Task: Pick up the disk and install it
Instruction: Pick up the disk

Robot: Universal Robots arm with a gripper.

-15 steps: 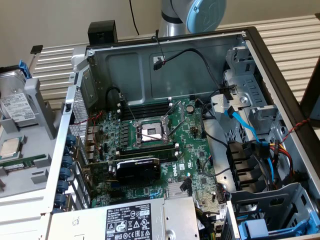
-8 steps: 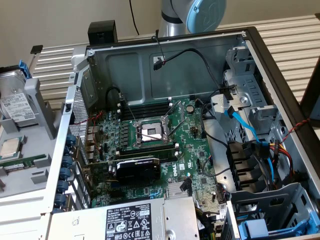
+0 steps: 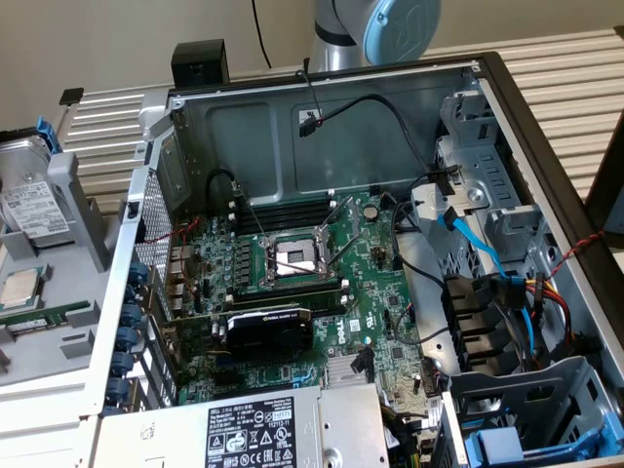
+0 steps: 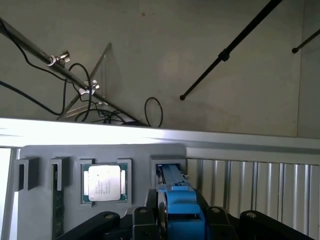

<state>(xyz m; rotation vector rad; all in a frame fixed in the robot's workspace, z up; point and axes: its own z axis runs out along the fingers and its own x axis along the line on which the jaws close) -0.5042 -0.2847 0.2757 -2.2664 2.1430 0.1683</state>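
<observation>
Clamped, with the gripper (image 4: 177,214) narrowed onto the blue frame of the disk (image 3: 32,200), standing in the grey tray (image 3: 83,224) just outside the case (image 3: 322,127) wall at the exterior view's left, close beside the chip (image 3: 19,288). Wide open above the lidless case; tighter down inside, between the board (image 3: 385,292), the black card (image 3: 268,330) and the cable-strung cage (image 3: 507,229) along the exterior view's right wall. Counting: one disk, one chip, one card, one supply box (image 3: 263,434) at the case's near end.
</observation>
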